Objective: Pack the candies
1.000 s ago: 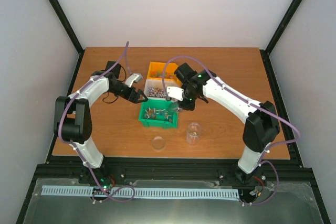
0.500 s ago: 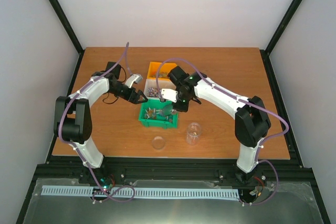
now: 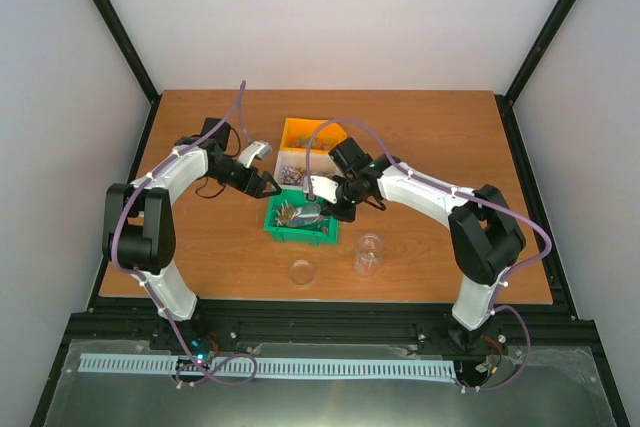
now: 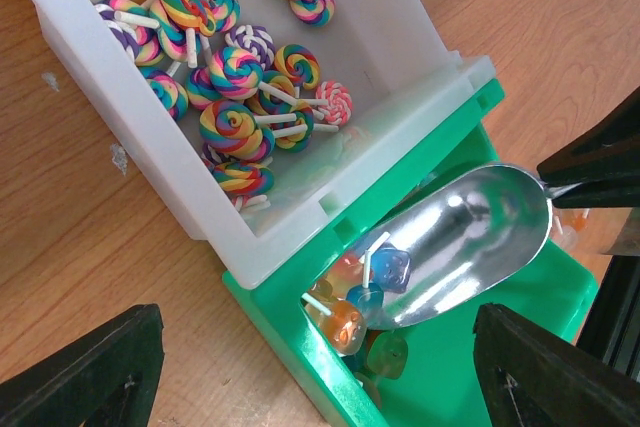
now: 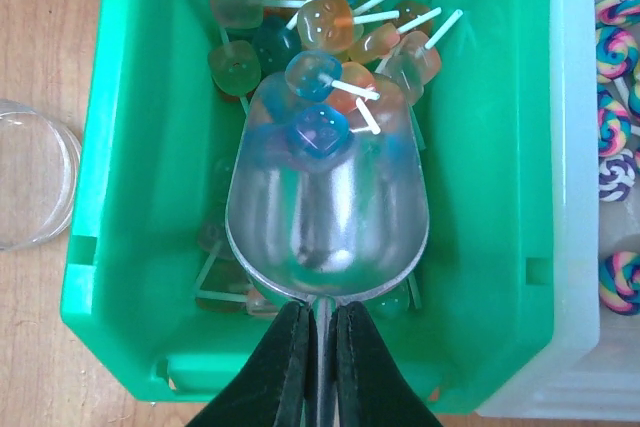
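The candies here are small lollipops. Translucent cube ones lie in the green bin, and rainbow swirl ones fill the white bin. My right gripper is shut on the handle of the silver scoop. The scoop's bowl lies low in the green bin, with a few cube candies on its front lip. In the top view the right gripper hangs over the green bin. My left gripper stands open just left of the white bin, holding nothing.
An orange bin stands behind the white one. A small clear jar stands upright near the front, right of the green bin. Its clear round lid lies on the wooden table in front of the green bin.
My right arm has swung left and down, bringing the scoop into the green bin under the cube candies. The left arm has not moved.
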`<state>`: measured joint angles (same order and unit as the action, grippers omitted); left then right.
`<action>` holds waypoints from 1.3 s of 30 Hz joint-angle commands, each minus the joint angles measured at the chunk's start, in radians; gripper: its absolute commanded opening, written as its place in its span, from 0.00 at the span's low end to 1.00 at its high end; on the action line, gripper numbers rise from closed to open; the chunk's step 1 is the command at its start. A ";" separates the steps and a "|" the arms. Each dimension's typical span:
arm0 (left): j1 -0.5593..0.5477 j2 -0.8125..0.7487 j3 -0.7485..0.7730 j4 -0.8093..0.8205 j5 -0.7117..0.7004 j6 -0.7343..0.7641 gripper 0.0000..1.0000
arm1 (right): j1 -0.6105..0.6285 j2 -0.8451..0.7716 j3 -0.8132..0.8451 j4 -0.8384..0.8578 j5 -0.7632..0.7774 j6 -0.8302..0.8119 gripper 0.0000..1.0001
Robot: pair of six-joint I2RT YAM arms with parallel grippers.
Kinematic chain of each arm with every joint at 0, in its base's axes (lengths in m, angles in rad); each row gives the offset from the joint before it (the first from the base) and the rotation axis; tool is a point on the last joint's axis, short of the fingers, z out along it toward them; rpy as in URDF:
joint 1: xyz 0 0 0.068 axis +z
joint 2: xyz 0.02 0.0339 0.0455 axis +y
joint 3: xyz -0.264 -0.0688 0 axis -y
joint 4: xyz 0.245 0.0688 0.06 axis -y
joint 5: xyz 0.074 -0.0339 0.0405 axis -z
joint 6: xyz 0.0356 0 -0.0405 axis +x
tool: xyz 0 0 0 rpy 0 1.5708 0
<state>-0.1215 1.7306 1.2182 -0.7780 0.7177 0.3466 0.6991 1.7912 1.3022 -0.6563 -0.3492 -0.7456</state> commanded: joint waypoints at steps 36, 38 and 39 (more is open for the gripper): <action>-0.002 0.043 0.033 0.002 0.004 -0.027 0.84 | -0.184 0.087 -0.269 0.644 -0.614 0.136 0.03; -0.001 0.041 0.033 0.002 0.001 -0.026 0.84 | -0.184 0.101 -0.272 0.662 -0.604 0.150 0.03; -0.001 0.040 0.031 0.002 0.000 -0.026 0.84 | -0.183 0.108 -0.275 0.676 -0.600 0.161 0.03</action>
<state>-0.1291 1.7645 1.2182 -0.7776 0.7139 0.3359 0.5129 1.9007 1.0306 -0.0959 -0.9085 -0.6277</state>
